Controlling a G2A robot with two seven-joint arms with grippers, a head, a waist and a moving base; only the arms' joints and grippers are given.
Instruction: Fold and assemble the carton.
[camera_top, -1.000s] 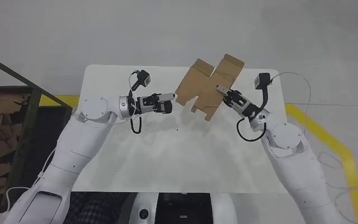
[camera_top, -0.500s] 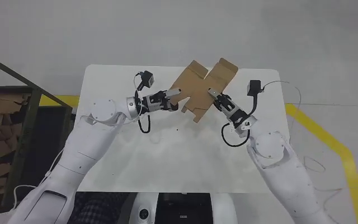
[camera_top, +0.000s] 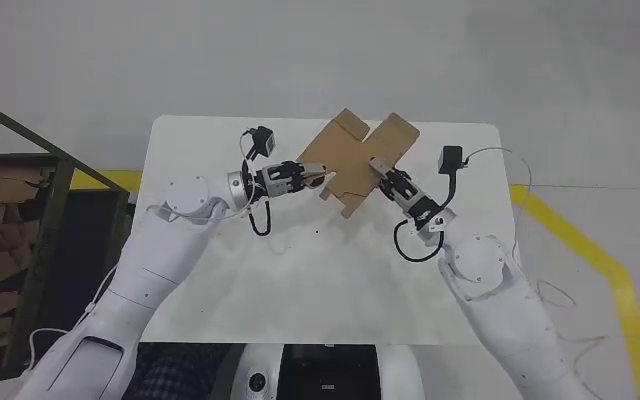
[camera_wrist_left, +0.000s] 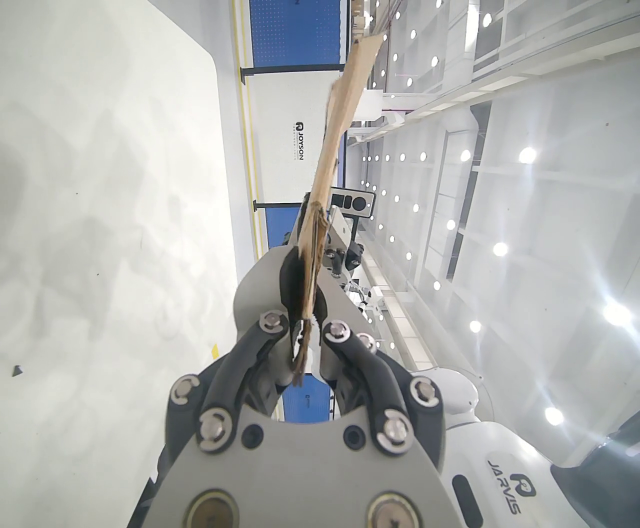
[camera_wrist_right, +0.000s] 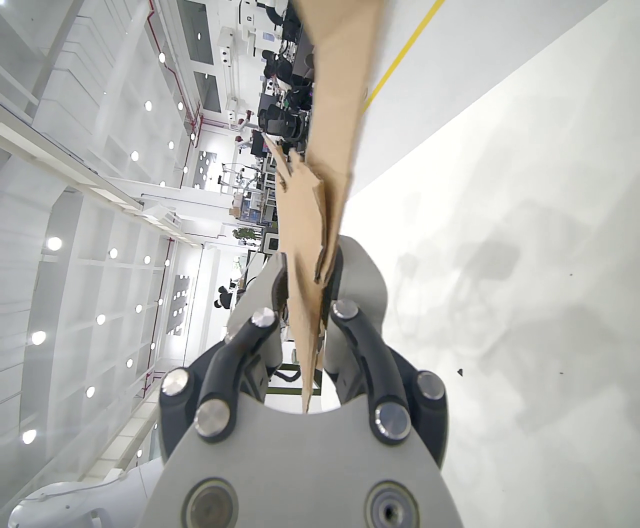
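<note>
Both ends of the carton (camera_top: 352, 160) were held, flat, above the desk (camera_top: 250, 290): left fingers (camera_wrist_left: 262, 290) and right fingers (camera_wrist_right: 362, 285) clamped on opposite edges. No folds visible; assembly all left.

Carton (camera_top: 350, 158) plain brown; table (camera_top: 300, 285) white; floor (camera_top: 300, 50) pale grey.

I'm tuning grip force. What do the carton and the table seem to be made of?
Carton: brown cardboard with a matte finish, likely corrugated. Its layered, frayed edge shows in the left wrist view. Table: smooth white top, perhaps laminate or painted board; the look leaves that open.
</note>
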